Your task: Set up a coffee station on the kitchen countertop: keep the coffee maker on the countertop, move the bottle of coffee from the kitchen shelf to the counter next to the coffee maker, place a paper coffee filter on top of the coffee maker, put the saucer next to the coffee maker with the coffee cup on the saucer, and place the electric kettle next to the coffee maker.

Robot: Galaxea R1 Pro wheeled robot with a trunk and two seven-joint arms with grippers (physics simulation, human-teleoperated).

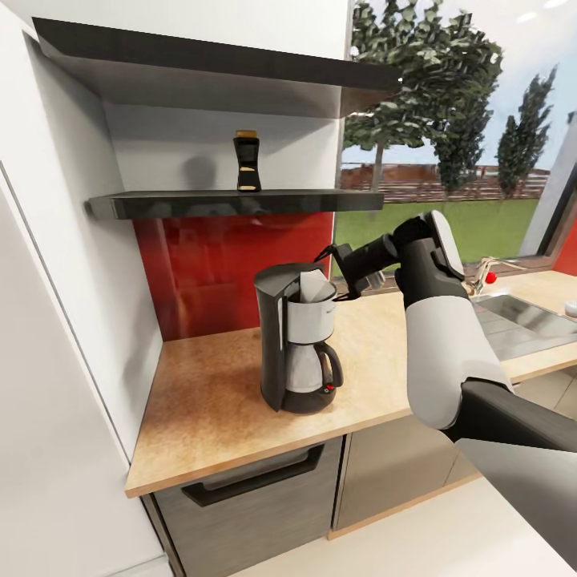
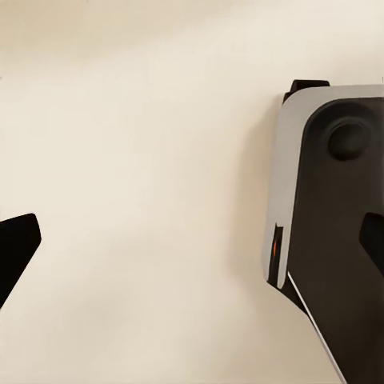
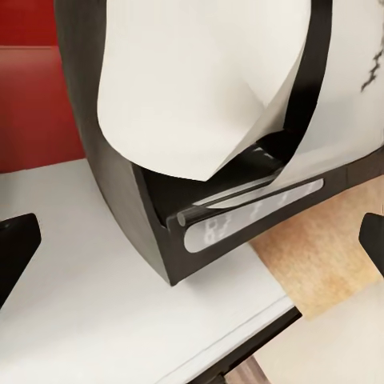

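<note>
Kitchen bench point(image 1: 208, 401) with coffee maker point(image 1: 298, 344), paper filter point(image 3: 192, 88) already sitting in its top, right ahead of the right jaws point(image 1: 353, 276), spread wide, holding nothing. Flimsy paper, probably crumples easily, so pinch an edge gently. Left jaws point(image 2: 192, 256) also parted, empty.

The speckled tan matt stone-look counter point(image 1: 216, 401) is carrying a glossy black plastic coffee maker point(image 1: 295, 344) with a brushed-metal band. A smooth white paper filter point(image 1: 314, 285) is sitting atop it. The red backsplash panel point(image 1: 224, 264) is showing gloss.
</note>
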